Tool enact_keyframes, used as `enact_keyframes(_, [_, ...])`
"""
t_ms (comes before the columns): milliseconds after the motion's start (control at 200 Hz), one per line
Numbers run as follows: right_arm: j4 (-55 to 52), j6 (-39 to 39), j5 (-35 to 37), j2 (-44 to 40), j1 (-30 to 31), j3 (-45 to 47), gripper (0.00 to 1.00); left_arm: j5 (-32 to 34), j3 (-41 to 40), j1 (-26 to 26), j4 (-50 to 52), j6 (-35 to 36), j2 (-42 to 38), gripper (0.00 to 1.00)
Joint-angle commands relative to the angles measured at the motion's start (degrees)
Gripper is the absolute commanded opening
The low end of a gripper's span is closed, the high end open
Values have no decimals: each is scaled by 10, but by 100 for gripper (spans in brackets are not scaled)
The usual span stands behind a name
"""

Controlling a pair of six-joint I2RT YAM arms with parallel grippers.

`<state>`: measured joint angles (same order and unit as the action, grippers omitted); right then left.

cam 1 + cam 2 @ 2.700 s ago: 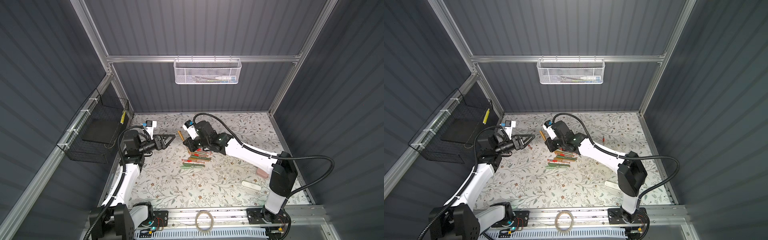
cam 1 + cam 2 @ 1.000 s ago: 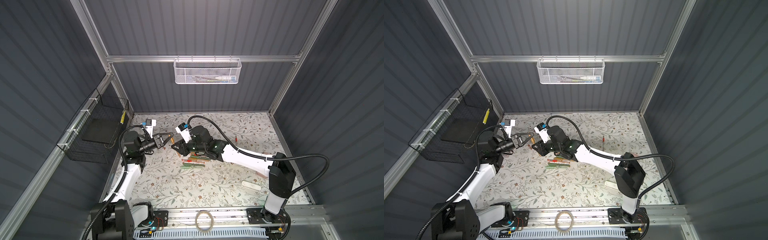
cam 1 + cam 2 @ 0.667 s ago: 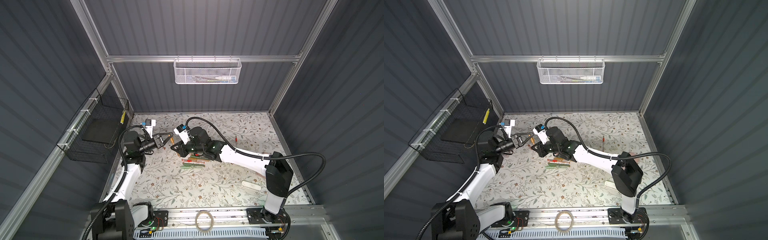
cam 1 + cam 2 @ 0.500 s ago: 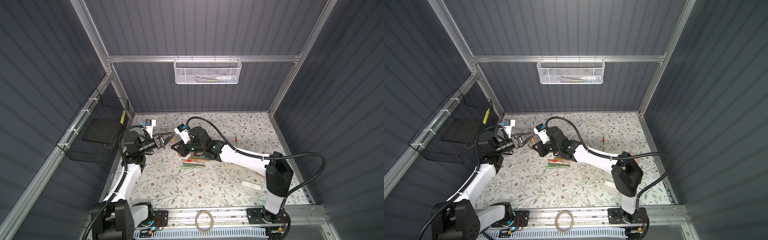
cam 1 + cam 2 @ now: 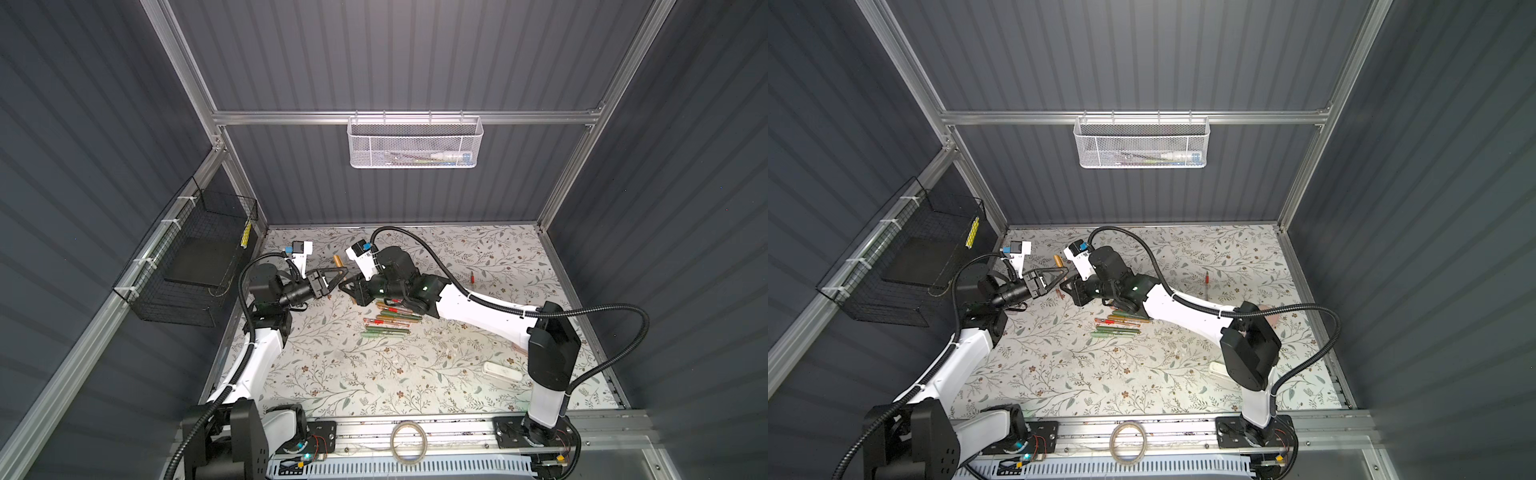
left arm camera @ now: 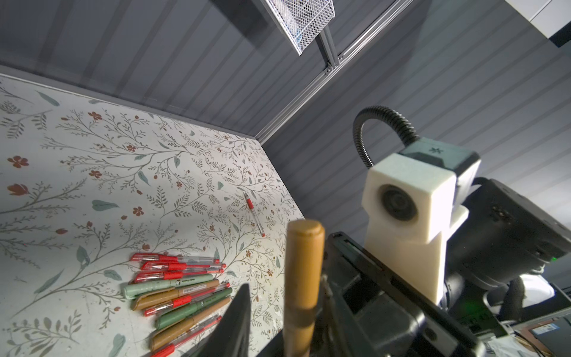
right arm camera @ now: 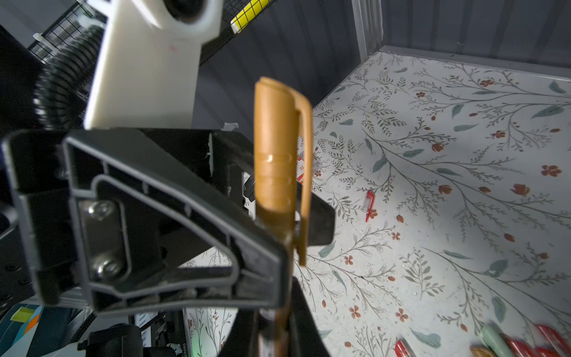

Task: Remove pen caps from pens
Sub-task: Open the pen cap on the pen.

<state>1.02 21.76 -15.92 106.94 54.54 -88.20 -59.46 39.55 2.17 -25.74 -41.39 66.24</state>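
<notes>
Pens [image 5: 386, 318], a loose heap of clear red-accented, green and brown sticks, lie near the middle of the floral mat [image 5: 374, 374]. Right gripper [image 7: 276, 324] is clamped on the barrel of one brown pen [image 7: 273, 148] and holds it clear of the mat over the far left part, cap on and clip showing. Left gripper [image 5: 344, 272] meets it there, one finger [image 7: 173, 222] on either side of the barrel just under the cap's rim; in the left wrist view a gap shows between a finger [image 6: 238, 321] and the pen, and whether the jaws press it cannot be told. A single red pen [image 5: 472, 275] lies well apart from the heap, toward the far right. A loose red cap [image 7: 369, 201] lies on the mat near the two grippers.
</notes>
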Motion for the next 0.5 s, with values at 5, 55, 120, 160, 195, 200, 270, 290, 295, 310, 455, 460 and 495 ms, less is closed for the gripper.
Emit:
enact_keyframes(5, [-12,0,-6,6,2,-8,0,-2,0,-2,1,8,2,36])
enact_keyframes(55, [-13,0,-9,7,2,-7,0,-3,1,-2,1,8,3,36])
enact_keyframes(120, [-13,3,-11,7,3,-3,0,-3,2,-2,2,7,4,36])
enact_keyframes(160, [-10,4,-10,5,4,1,0,-3,3,-2,2,7,4,35])
enact_keyframes(195, [-8,5,-10,3,4,5,0,-3,3,-2,3,9,4,32])
enact_keyframes(200, [-7,5,-10,3,4,6,0,-2,2,-2,3,9,3,32])
enact_keyframes(270, [-5,7,-10,3,4,7,0,-2,1,-1,2,10,3,25])
enact_keyframes(290, [-5,6,-10,3,4,6,0,-1,1,-1,3,10,3,22])
enact_keyframes(295, [-5,7,-10,3,4,6,0,-2,1,-1,3,10,3,21])
enact_keyframes(310, [-5,7,-11,3,4,5,0,-1,1,-1,3,10,4,19])
enact_keyframes(455, [-6,5,-12,4,6,1,0,0,2,-2,8,13,4,3])
enact_keyframes(460, [-6,5,-13,4,6,1,0,0,2,-2,8,13,4,2])
enact_keyframes(495, [-7,5,-12,6,7,0,0,1,2,-2,9,15,3,0])
